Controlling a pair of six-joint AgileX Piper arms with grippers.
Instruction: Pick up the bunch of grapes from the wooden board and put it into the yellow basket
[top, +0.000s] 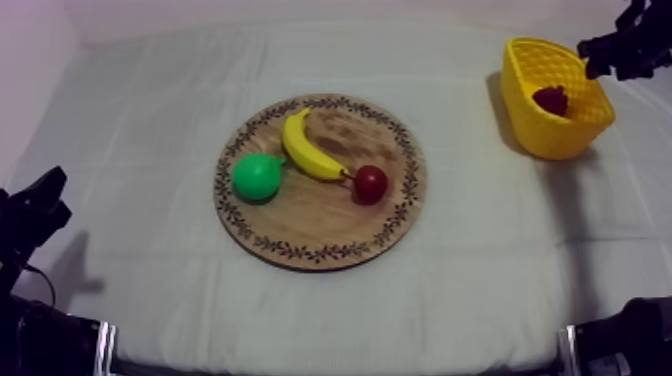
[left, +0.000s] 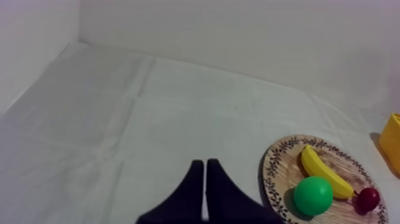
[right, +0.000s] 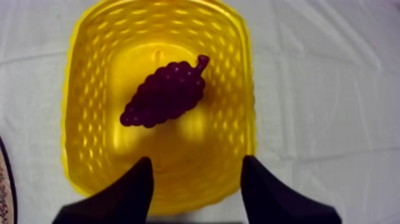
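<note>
With right jaws apart above bunch of grapes (right: 163, 95) in yellow basket (right: 89, 89), left jaws closed empty, may clip rim if withdrawn askew.

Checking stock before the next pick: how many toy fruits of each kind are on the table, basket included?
Banana: 1
Pear: 1
Small red fruit: 1
Grapes: 1
Total: 4

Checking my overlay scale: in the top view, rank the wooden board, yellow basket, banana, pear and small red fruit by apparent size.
1. wooden board
2. yellow basket
3. banana and pear, about alike: banana longer, pear rounder
4. small red fruit
</note>
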